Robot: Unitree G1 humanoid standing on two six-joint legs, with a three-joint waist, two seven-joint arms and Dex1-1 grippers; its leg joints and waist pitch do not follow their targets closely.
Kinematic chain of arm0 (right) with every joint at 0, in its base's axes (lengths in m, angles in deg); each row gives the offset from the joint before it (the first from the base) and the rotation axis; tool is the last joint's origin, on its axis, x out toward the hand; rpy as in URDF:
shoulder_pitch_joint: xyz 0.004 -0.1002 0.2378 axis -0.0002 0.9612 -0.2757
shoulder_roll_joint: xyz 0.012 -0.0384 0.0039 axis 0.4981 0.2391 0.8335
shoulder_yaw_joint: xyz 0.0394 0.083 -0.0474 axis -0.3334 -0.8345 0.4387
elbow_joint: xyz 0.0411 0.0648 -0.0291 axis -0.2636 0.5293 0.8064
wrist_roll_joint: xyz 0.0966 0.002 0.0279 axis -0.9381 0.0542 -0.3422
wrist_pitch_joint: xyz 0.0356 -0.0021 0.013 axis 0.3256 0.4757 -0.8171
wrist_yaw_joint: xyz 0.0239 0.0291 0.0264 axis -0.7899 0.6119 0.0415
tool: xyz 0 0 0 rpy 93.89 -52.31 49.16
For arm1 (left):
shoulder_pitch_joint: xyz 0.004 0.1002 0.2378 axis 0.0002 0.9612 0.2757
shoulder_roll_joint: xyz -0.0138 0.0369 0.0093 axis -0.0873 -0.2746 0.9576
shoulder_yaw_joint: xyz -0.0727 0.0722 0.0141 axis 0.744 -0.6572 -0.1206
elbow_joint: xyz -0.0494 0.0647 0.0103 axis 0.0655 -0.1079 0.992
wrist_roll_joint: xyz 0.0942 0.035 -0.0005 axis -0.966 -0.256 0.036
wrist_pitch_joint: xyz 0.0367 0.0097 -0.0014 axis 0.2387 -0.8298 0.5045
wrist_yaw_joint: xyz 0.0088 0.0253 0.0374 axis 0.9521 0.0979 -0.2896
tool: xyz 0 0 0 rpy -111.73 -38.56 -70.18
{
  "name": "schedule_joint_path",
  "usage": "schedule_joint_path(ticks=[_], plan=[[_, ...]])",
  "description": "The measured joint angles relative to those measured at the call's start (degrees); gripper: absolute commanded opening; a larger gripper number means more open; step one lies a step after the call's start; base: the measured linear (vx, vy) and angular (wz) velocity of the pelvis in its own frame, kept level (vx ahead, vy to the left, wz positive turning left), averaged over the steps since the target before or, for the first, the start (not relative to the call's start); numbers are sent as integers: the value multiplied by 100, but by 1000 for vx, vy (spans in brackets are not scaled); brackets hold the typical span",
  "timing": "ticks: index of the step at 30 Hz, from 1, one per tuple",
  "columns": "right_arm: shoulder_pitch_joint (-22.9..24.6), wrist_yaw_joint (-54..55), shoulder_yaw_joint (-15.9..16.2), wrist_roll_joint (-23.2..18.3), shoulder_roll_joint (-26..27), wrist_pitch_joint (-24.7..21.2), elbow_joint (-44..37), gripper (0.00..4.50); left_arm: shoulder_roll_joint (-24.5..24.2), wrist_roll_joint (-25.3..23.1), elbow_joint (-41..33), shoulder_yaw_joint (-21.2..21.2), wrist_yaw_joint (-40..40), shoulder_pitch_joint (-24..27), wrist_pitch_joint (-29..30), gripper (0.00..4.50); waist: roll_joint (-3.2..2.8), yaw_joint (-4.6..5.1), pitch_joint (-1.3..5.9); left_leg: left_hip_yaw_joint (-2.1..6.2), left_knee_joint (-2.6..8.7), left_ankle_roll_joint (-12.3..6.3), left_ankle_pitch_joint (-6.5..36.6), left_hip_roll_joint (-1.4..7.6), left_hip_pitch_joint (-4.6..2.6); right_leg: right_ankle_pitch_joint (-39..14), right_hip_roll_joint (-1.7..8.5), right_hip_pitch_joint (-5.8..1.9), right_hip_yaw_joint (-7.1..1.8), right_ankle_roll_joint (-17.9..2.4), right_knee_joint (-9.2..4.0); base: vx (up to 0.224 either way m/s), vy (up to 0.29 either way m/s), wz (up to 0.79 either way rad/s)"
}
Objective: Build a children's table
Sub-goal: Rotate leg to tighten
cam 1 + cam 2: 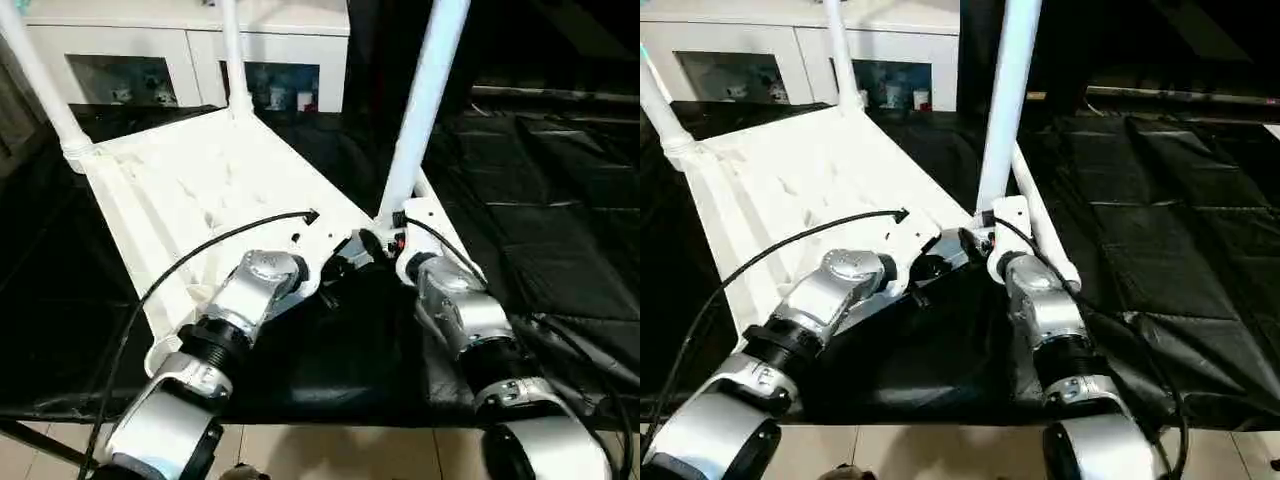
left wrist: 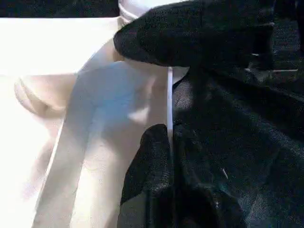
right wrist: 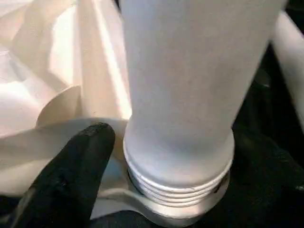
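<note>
Your tabletop (image 1: 190, 190) lies upside down on the black sheet (image 1: 560, 200), ribbed underside up, in front of the white glass-door cabinet (image 1: 180, 60). Three legs stand up from its corner sockets: one at the far corner on your left (image 1: 40, 85), one at the far corner nearest the cabinet (image 1: 233, 60), and the near leg (image 1: 420, 110) at the corner closest to you on the right.

Your right hand (image 1: 385, 240) sits at the base of that near leg, just beside its socket. In the right wrist view the leg's threaded end (image 3: 178, 183) sits in the socket ring, with one black finger (image 3: 71, 171) beside it against the tabletop's edge; you cannot tell whether this hand is gripping or released.

Your left hand (image 1: 335, 265) is clenched shut, resting at the tabletop's near edge, just beside the right hand.
</note>
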State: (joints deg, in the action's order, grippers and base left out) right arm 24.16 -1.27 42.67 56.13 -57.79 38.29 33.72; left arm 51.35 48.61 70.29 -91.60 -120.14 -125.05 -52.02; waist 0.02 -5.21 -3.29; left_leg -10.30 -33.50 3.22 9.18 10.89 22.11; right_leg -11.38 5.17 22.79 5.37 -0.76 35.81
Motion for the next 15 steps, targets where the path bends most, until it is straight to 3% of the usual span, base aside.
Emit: schedule_joint_path(ticks=[8, 15], plan=[[598, -2228, 791, 34, -1232, -130, -1250, 433, -687, 174, -520, -136, -1212, 376, -312, 0, 0, -74, -1, -3, 3, -1, 0, 2, 6, -4, 0, 4, 2, 3, -5, 0, 0, 0], [772, -3224, 974, -121, -1585, -253, -1750, 433, -1222, 441, -1249, -268, -2323, 802, -303, 0, 10, -147, -8, -6, 0, -1, 1, 3, 9, -4, 1, 6, 2, 2, -4, 0, 0, 0]])
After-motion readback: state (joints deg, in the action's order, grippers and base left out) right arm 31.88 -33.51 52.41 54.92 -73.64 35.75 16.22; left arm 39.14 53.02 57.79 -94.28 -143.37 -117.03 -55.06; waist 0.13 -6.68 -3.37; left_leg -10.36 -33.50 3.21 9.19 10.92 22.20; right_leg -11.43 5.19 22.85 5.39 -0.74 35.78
